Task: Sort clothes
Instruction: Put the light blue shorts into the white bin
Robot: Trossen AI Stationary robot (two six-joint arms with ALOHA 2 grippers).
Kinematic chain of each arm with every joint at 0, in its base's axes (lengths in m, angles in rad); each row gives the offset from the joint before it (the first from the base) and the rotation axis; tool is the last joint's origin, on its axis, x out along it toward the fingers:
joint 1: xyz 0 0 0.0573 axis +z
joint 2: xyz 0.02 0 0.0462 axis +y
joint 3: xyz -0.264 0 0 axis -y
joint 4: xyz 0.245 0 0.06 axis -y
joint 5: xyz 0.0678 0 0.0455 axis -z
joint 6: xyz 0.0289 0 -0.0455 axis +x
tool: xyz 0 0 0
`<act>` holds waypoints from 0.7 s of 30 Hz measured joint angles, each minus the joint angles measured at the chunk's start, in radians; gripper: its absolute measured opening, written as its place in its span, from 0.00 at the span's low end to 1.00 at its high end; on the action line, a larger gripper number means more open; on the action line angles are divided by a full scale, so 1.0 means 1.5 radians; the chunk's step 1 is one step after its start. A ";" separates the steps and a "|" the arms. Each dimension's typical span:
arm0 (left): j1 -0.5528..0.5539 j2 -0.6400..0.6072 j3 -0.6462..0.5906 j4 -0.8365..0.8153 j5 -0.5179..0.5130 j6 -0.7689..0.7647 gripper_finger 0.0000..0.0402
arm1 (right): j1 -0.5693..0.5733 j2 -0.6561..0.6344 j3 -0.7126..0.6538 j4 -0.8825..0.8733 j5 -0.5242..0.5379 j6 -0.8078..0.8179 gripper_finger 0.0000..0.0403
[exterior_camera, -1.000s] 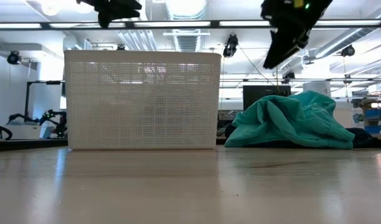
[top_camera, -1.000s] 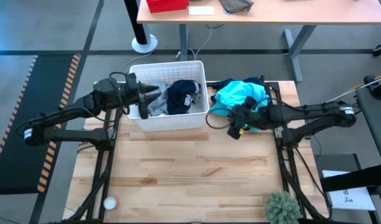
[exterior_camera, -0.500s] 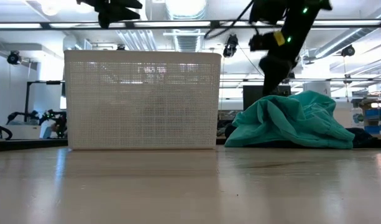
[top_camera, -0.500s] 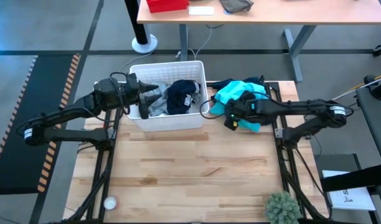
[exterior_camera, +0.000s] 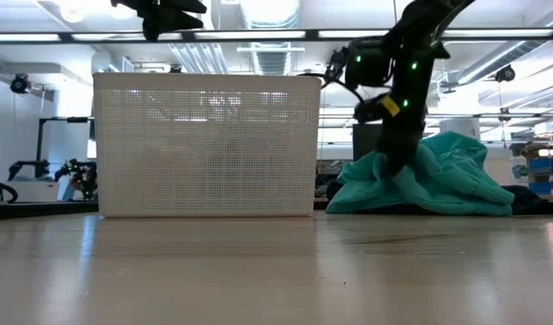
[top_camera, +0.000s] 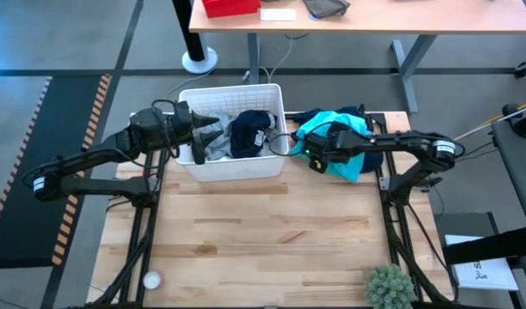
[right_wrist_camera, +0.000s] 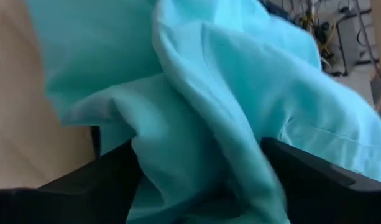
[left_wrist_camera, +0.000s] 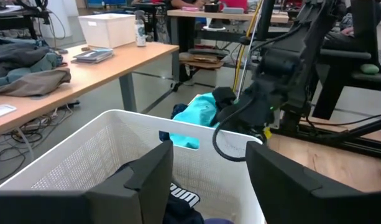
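A teal garment (top_camera: 340,133) lies bunched on the table just right of the white basket (top_camera: 231,167); it also shows in the low view (exterior_camera: 447,176). A dark garment (top_camera: 355,111) lies under its far side. A navy garment (top_camera: 252,129) and a grey one (top_camera: 214,144) lie in the basket. My right gripper (top_camera: 317,156) is open and down on the teal garment's near left part. My left gripper (top_camera: 213,130) hovers open over the basket's left half, empty (left_wrist_camera: 209,163). My right gripper comes down from above into the teal garment, its open fingers (right_wrist_camera: 109,180) on either side of a raised fold (right_wrist_camera: 196,149) of the cloth. The fold bulges up between them. The garment lies slack on the table.
A small white ball (top_camera: 149,279) lies at the table's near left corner and a small green plant (top_camera: 389,287) at its near right. A desk (top_camera: 348,17) with a red box stands beyond the far edge. Bare wood lies in front of the basket.
My right gripper has come down and gone toward the table's far edge, from above the table beside the teal garment onto the garment's near left part. The garment itself has kept its place.
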 joint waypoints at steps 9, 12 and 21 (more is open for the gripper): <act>-0.001 0.000 0.000 -0.001 0.000 -0.005 0.44 | -0.029 0.019 0.000 -0.003 -0.026 -0.010 0.22; -0.001 -0.001 0.000 -0.001 0.000 -0.005 0.45 | -0.029 0.006 0.000 -0.006 -0.027 -0.010 0.04; -0.001 -0.006 0.000 -0.001 0.001 -0.003 0.51 | -0.003 -0.097 0.065 -0.083 -0.084 0.032 0.01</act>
